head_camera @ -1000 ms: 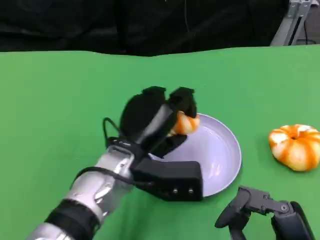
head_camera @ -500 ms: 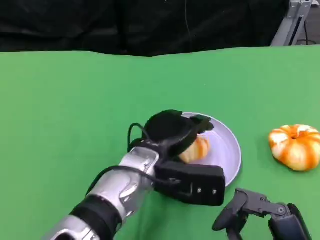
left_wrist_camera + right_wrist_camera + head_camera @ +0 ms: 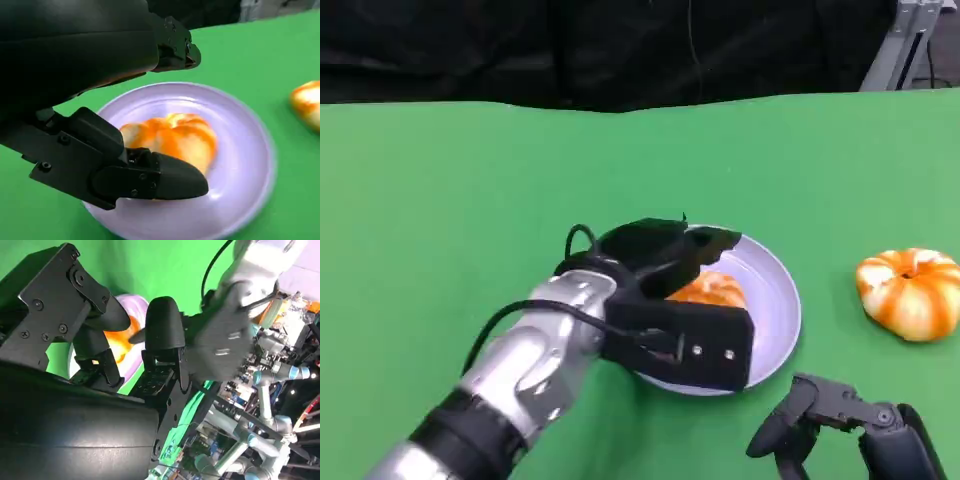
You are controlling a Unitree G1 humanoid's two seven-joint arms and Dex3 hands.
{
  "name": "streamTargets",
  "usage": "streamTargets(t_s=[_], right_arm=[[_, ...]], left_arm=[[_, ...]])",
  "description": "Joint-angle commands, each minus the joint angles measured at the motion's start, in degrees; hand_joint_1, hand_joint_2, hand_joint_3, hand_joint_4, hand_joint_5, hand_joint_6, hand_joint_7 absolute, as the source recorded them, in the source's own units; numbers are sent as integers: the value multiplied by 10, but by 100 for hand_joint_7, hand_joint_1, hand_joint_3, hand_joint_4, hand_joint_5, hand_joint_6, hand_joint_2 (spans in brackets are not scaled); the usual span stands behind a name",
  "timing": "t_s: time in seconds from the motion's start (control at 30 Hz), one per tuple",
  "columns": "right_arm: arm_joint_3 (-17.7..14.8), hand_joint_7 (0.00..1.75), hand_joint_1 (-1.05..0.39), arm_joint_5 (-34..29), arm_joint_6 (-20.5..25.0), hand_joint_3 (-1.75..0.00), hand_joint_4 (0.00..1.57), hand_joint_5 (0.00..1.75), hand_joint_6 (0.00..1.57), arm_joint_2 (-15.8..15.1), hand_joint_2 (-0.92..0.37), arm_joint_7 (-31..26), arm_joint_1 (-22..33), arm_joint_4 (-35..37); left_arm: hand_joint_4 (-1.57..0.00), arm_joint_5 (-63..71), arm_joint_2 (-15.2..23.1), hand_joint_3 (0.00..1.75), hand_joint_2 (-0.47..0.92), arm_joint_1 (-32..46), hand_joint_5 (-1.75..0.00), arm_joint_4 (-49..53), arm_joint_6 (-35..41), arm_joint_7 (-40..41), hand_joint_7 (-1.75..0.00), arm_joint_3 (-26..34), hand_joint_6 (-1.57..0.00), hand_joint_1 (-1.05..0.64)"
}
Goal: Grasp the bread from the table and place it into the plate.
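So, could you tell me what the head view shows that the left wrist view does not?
The head view alone shows the silver left forearm, the idle right hand at the lower right, the whole second bread on the green table, and the dark backdrop. The left wrist view alone shows the gap between the left hand's fingers and the bread. Both show that bread lying in the plate under the left hand.

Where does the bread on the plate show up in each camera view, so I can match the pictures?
Head view: the bread lies on the lavender plate, right of centre, partly behind the left hand.
Left wrist view: centre of the picture, between that hand's fingers.
Right wrist view: an orange sliver at upper left, behind black fingers.
Shared landmark: the lavender plate.
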Motion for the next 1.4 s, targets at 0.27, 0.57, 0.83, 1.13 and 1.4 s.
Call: streamTargets(t_s=[0.27,0.57,0.83,1.13,1.4], right_arm=[[-6,126,5,7,-8,-146,84,154,88,-6,-22,-5,-3,5],[-8,126,3,12,-8,-143,84,155,87,-11,-23,-1,0,3],[-11,127,3,15,1,-142,84,153,87,-12,-23,7,-2,-3],[-18,126,3,19,-1,-142,85,152,88,-16,-23,13,-3,-2],[-22,127,4,17,-2,-143,85,153,88,-16,-23,15,-3,-1]], left_arm=[[-77,-195,22,30,92,156,-53,-237,49,-36,-22,168,-67,-35],[-72,-363,-2,83,63,340,-124,-387,74,-11,-31,287,-92,-5],[-83,-418,-33,133,47,504,-171,-428,-31,29,-138,321,-80,-4],[-82,-408,-43,144,38,560,-175,-368,-168,46,-157,312,-79,-11],[-82,-404,-33,142,36,539,-175,-316,-214,46,-161,318,-77,-13]])
